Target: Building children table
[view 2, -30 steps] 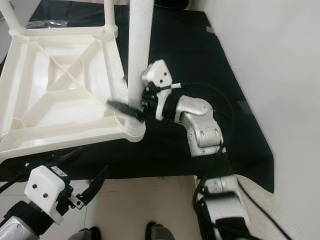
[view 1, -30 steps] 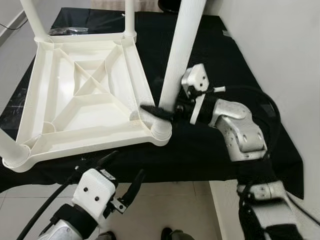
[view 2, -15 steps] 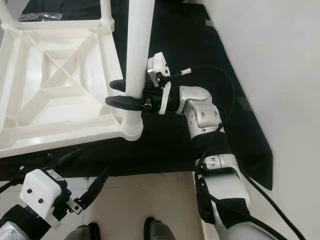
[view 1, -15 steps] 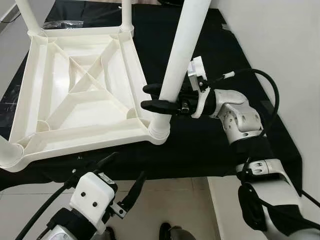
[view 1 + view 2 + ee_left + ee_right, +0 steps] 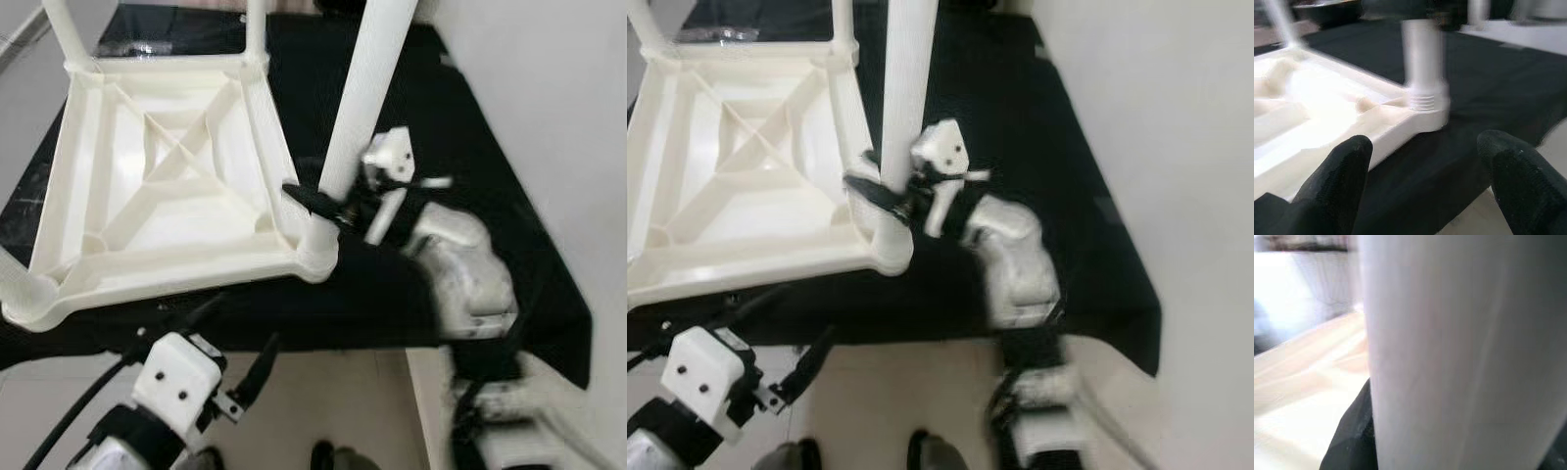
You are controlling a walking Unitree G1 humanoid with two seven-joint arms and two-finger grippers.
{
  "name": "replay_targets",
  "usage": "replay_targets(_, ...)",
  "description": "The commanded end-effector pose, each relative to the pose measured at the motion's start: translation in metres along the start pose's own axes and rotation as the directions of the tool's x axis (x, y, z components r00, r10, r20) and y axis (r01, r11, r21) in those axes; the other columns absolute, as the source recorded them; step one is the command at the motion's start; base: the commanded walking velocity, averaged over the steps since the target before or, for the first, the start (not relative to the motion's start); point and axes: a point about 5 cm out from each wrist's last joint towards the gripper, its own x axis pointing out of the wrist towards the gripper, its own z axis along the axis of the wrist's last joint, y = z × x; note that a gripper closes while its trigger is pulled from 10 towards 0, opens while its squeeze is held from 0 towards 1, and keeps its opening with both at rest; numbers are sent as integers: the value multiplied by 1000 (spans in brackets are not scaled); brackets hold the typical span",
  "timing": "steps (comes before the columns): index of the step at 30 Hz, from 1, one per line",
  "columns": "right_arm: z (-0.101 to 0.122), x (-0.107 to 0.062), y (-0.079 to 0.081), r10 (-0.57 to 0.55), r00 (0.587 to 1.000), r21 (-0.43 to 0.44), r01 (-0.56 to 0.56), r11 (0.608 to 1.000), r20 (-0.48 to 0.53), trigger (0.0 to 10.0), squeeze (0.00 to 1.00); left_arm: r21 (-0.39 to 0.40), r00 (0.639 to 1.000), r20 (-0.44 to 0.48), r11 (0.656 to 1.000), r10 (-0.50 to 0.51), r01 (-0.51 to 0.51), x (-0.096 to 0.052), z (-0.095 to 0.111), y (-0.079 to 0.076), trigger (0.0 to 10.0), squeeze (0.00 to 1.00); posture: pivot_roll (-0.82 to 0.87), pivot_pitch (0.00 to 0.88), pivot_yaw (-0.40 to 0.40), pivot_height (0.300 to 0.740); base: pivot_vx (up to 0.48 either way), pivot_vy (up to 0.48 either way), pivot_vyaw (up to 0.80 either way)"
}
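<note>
A: Right arm pose?
B: Bent at the elbow, reaching in over the black cloth [image 5: 460,127]. The right gripper [image 5: 328,208] sits low on the near-right leg [image 5: 364,93] of the upturned white table top [image 5: 157,201], just above that leg's corner socket. Its black fingers [image 5: 306,199] lie on either side of the leg, pinching it. The frame is blurred there. In the right wrist view the leg [image 5: 1459,352] sits right against the lens.

A: Left arm?
B: Held low, in front of the table top's near edge, over the floor tiles [image 5: 333,401]. The left gripper [image 5: 235,348] is spread, touching nothing. Its wrist view looks between both fingertips [image 5: 1342,171] at the near-right corner socket [image 5: 1425,105].

A: Count the legs.
B: Four seated at the table top's corners, all pointing up: near-right, near-left [image 5: 18,284], far-left [image 5: 67,34], far-right [image 5: 256,29].

A: Anything else around it?
B: The table top rests on the black cloth. White wall [image 5: 549,117] runs along its right. Dark shoe tips [image 5: 862,452] show on the tiles below the table top.
</note>
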Motion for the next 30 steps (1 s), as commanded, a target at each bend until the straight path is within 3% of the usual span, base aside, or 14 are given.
replay_targets(1, -49, -21, -6, -153, 939, -72, 137, 988, -310, 0, 0, -20, 1000, -21, 1000, -4, 3, -1, -4, 0, 10000, 0, 57, 280, -115, 740, 0, 0, 0)
replay_targets(8, -43, 5, 15, -53, 971, 20, 60, 998, -234, 0, 0, -22, 1000, -15, 1000, -12, 12, 5, -9, 1, 10000, 0, 66, 229, -123, 740, 0, 0, 0)
replay_targets(9, -39, 9, 14, -58, 974, 26, 65, 998, -221, 1608, 0, -20, 1000, -13, 1000, -9, 9, 6, -9, 1, 10000, 0, 66, 227, -124, 740, 0, 0, 0)
replay_targets(10, -35, 10, 15, -78, 972, 21, 85, 996, -222, 10000, 0, -17, 1000, -11, 1000, -4, 4, 6, -9, 1, 10000, 0, 66, 227, -124, 740, 0, 0, 0)
replay_targets(11, -35, 10, 15, -78, 972, 21, 85, 996, -222, 10000, 0, -17, 1000, -11, 1000, -4, 4, 6, -9, 1, 10000, 0, 66, 227, -124, 740, 0, 0, 0)
replay_targets(12, -31, 11, 16, -63, 978, 41, 73, 996, -200, 10000, 337, -13, 1000, -9, 1000, 3, -3, 6, -9, 1, 10000, 0, 65, 223, -128, 740, 0, 0, 0)
replay_targets(13, -28, 10, 17, -44, 981, 60, 56, 997, -188, 10000, 1000, -10, 1000, -8, 1000, 7, -7, 7, -9, 1, 10000, 0, 65, 223, -128, 740, 0, 0, 0)
replay_targets(17, -23, 10, 18, 3, 988, 99, 12, 995, -152, 10000, 1000, -10, 1000, -6, 1000, 9, -9, 7, -9, 1, 10000, 0, 67, 222, -129, 740, 0, 0, 0)
replay_targets(24, 3, 18, -2, 422, 905, 77, -425, 902, 48, 10000, 1000, -17, 1000, -3, 1000, 1, -1, 7, -8, -2, 10000, 0, 78, 222, -137, 740, 0, 0, 0)
replay_targets(25, 5, 20, -5, 462, 885, 49, -465, 884, 53, 10000, 902, -17, 1000, -3, 1000, 1, -1, 7, -8, -2, 10000, 0, 78, 222, -137, 740, 0, 0, 0)
replay_targets(26, 6, 21, -8, 509, 859, 36, -511, 859, 53, 10000, 251, -17, 1000, -3, 1000, 1, -1, 7, -8, -2, 10000, 0, 79, 223, -137, 740, 0, 0, 0)
replay_targets(27, 6, 21, -8, 509, 859, 36, -511, 859, 53, 10000, 251, -17, 1000, -3, 1000, 1, -1, 7, -8, -2, 10000, 0, 79, 223, -137, 740, 0, 0, 0)
replay_targets(28, 8, 25, -15, 587, 808, 25, -589, 808, 49, 10000, 0, -18, 1000, -2, 1000, 2, -2, 6, -8, -3, 10000, 0, 85, 229, -141, 740, 0, 0, 0)
replay_targets(30, 11, 28, -19, 655, 753, 25, -657, 753, 65, 10000, 0, -19, 1000, -2, 1000, 2, -2, 5, -7, -4, 10000, 0, 88, 232, -139, 740, 0, 0, 0)
